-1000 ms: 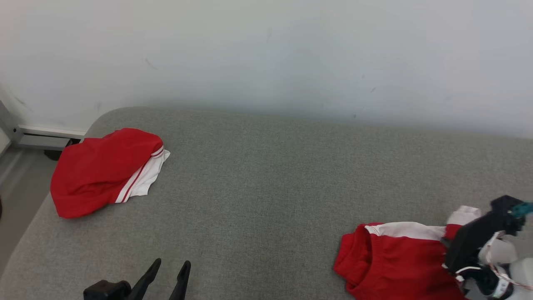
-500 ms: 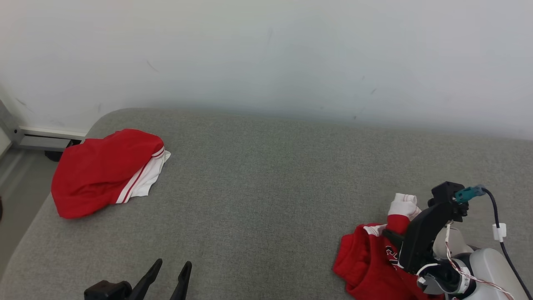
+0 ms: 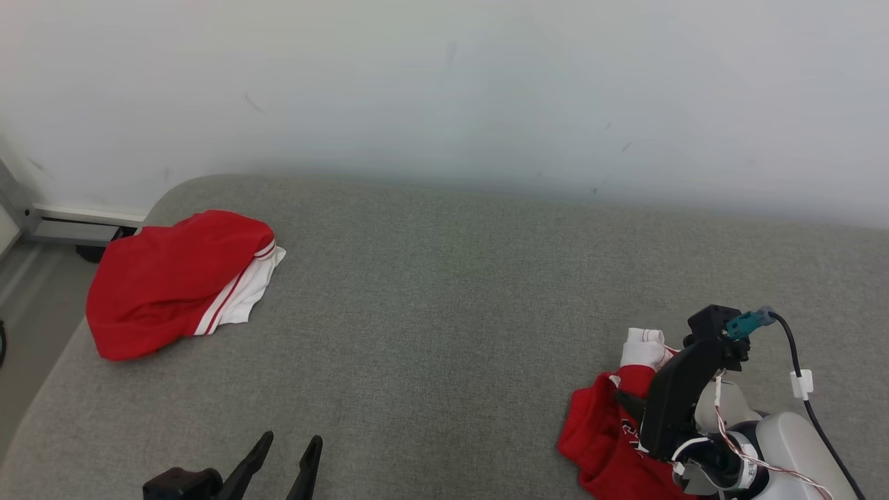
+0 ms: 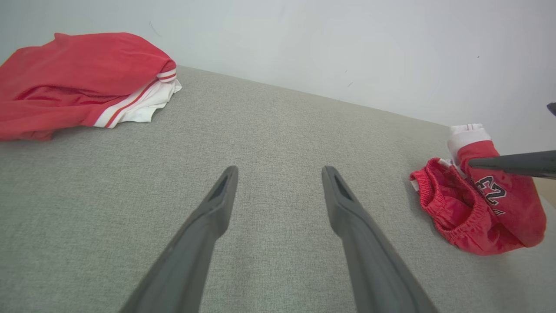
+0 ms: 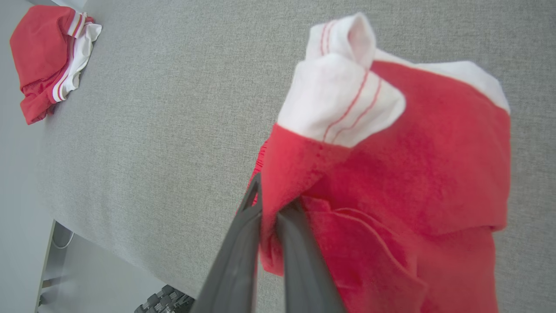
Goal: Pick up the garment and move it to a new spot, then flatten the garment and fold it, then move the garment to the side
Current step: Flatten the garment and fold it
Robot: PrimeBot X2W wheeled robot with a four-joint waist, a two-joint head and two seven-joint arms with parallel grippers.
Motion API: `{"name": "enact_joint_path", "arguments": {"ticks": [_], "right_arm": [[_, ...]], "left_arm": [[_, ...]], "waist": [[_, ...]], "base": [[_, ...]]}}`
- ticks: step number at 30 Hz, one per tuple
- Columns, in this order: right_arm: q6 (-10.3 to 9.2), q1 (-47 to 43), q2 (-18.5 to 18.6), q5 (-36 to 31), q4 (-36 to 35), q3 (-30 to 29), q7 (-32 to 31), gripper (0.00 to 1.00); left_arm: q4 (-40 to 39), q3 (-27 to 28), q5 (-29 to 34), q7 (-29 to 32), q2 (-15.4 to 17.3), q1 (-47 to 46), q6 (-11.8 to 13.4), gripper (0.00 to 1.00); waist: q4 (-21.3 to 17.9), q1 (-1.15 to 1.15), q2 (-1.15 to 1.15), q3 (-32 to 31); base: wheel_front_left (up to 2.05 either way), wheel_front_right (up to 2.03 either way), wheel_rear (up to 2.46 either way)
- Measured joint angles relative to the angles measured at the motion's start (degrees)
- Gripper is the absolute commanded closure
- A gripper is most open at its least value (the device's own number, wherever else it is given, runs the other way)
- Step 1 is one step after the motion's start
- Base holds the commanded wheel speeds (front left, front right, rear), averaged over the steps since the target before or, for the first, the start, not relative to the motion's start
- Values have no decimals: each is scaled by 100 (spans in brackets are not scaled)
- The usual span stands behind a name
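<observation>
Start at your left: the left gripper has its two fingers spread wide apart with nothing between them, and the grey fabric surface runs beneath and ahead of them; you cannot tell whether the tips touch it. Beyond those fingers and off to their left, well apart from them, a folded red piece with white striped trim lies on that surface. Far to the right of the same fingers sits the garment, red with a dark printed number, its gathered waistband bunched on the surface. Moving to your right side, the right gripper has its fingers drawn together and clamped on a fold of the garment's red cloth. Just past the fingertips a white cuff with thin red stripes stands up above the pinch, and the rest of the red cloth hangs below and to the right of the fingers, its lower part resting on the grey surface. From the left wrist camera you see one dark right finger reaching in across the raised part of the garment.
</observation>
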State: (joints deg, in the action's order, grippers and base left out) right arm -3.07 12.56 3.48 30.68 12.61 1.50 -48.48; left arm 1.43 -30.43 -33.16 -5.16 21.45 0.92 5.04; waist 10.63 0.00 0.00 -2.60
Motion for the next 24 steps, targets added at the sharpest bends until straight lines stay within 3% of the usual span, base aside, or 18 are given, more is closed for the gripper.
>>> {"name": "enact_joint_path", "arguments": {"ticks": [8,9,10,20,24], "right_arm": [[-100,94,-16,9,54,162,1,100],[-103,94,-19,9,60,170,7,69],[-105,95,-20,14,60,171,9,0],[-200,230,7,-78,-312,16,415,0],[-255,158,427,-393,-400,-188,511,0]], "left_arm": [[5,-4,0,0,-3,-9,-1,0],[7,-4,0,0,-3,-11,-1,0],[8,-4,0,0,-3,-12,-1,0],[18,30,1,-49,7,-18,0,0],[8,86,4,-102,11,-19,9,0]], "waist": [[40,0,0,35],[45,0,0,38],[49,0,0,41],[23,1,0,48],[-12,1,0,44]], "base": [[0,0,0],[0,0,0],[0,0,0],[0,0,0],[0,0,0]]}}
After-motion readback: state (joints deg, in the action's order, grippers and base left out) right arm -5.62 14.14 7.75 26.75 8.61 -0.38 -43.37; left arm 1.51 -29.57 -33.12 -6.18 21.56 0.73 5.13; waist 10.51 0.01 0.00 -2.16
